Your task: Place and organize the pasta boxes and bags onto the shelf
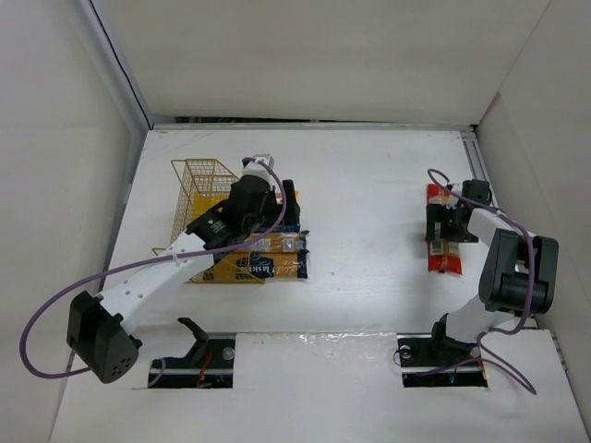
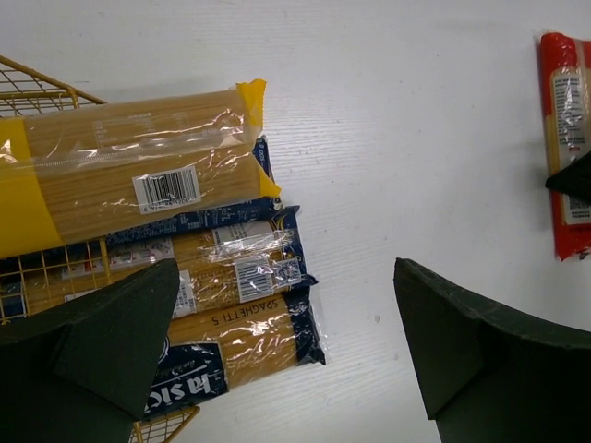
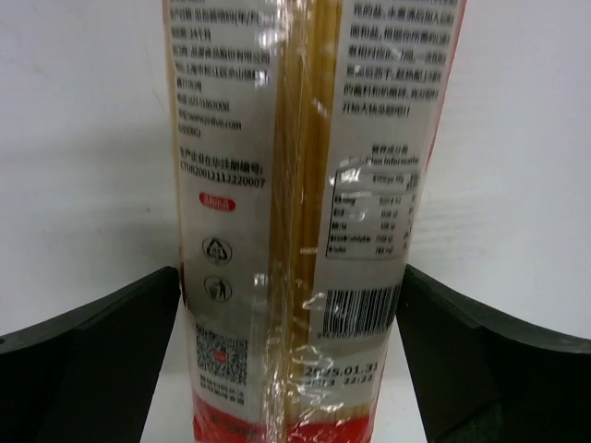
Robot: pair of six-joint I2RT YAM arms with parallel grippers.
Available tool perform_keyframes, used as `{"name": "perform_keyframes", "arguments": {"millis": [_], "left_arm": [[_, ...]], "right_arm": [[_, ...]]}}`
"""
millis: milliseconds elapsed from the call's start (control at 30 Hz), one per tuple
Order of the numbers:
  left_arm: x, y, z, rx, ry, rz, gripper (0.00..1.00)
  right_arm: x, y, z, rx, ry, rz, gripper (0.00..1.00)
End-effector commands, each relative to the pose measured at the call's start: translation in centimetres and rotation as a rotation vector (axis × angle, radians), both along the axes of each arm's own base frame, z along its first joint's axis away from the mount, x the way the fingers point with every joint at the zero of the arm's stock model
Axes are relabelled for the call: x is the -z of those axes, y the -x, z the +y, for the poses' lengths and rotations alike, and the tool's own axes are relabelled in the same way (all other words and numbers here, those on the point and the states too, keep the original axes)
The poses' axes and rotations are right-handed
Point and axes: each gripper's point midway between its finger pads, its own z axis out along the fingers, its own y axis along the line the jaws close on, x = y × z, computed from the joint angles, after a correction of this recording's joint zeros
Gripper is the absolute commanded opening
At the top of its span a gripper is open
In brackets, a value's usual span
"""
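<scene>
Red-orange pack (image 1: 440,231) lies on desk (image 1: 369,185), well right of shelf (image 1: 199,175), long axis near-to-far, between the right jaws: spread wide, straddling it, nothing clamped. Left jaws open, empty, over shelf.

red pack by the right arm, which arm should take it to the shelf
Right: the open right gripper straddles the red pack, while the left gripper hangs over the packs at the shelf.

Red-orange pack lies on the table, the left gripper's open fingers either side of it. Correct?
No: it is the right gripper whose open fingers flank the red-orange pack, as the right wrist view shows. The pack does lie on the table.
</scene>
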Motion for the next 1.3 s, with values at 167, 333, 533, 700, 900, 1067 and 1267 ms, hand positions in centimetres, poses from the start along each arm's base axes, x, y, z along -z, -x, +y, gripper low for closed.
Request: {"name": "perform_keyframes", "arguments": {"millis": [167, 333, 533, 700, 900, 1067, 1267], "left_arm": [[-3.8, -1.5, -0.6, -0.005, 0.038, -0.099, 1.0], [-5.3, -1.7, 0.1, -0.039, 0.037, -0.127, 1.0], [-8.4, -0.5, 2.1, -0.093, 0.085, -0.182, 1.0], [-9.6, 1.7, 4.2, -0.13, 0.138, -0.203, 1.0], [-9.8, 3.3, 6.3, -0.201, 0.185, -0.198, 1.0], [-10.0, 3.7, 7.5, -0.244, 0.18, -0.192, 1.0], [-9.8, 4.0, 8.5, -0.3, 0.18, -0.18, 1.0]], "right_arm": [[2.1, -2.2, 2.0, -0.124, -0.094, -0.058, 0.5], [-1.7, -4.3, 3.1, -0.208, -0.018, -0.191, 0.0], [-13.9, -8.1, 10.8, -0.474, 0.158, -0.564, 0.0], [-23.1, -7.1, 19.2, -0.696, 0.108, -0.885, 0.0], [-26.9, -2.7, 27.6, -0.971, -0.025, -0.984, 0.0], [-24.0, 2.7, 36.0, -1.275, -0.175, -0.818, 0.0], [-19.4, 6.0, 42.0, -1.46, -0.232, -0.61, 0.0]]}}
